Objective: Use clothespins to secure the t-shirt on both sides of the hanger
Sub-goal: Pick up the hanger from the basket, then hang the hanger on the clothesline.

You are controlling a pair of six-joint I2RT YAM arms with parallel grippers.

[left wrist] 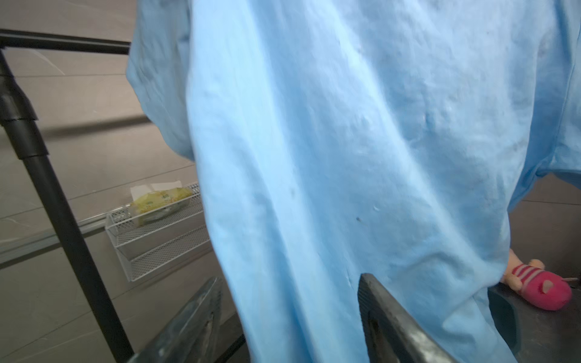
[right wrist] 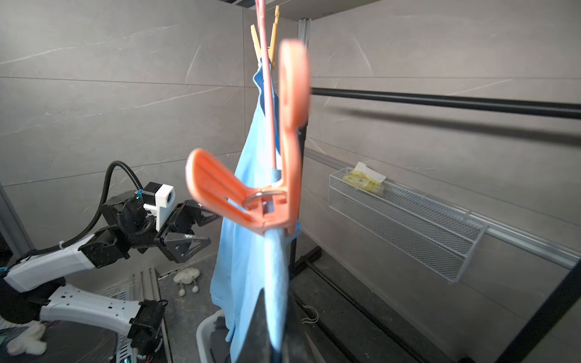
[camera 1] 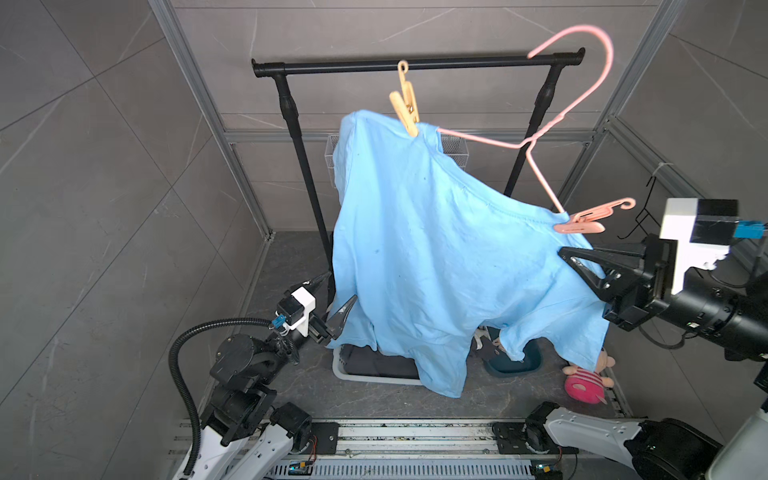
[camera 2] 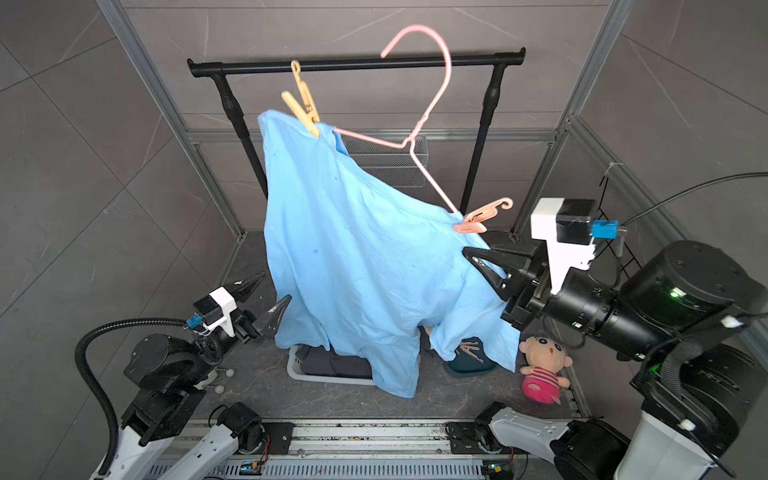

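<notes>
Shirt clipped to the hanger by two pins.
The tan pin is set at the shirt's 12 o'clock shoulder, the pink pin at 3 o'clock. Just beside the pink pin, at its 7 o'clock, the right gripper is clamped on shirt fabric. The left gripper is spread open at the shirt's 8 o'clock edge, well apart from both pins.

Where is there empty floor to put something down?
The floor strip between the white bin and the front metal rail is bare. So is the back corner between the rack's left pole and the wall. Under the shirt it's crowded: bin, teal bowl, doll.
</notes>
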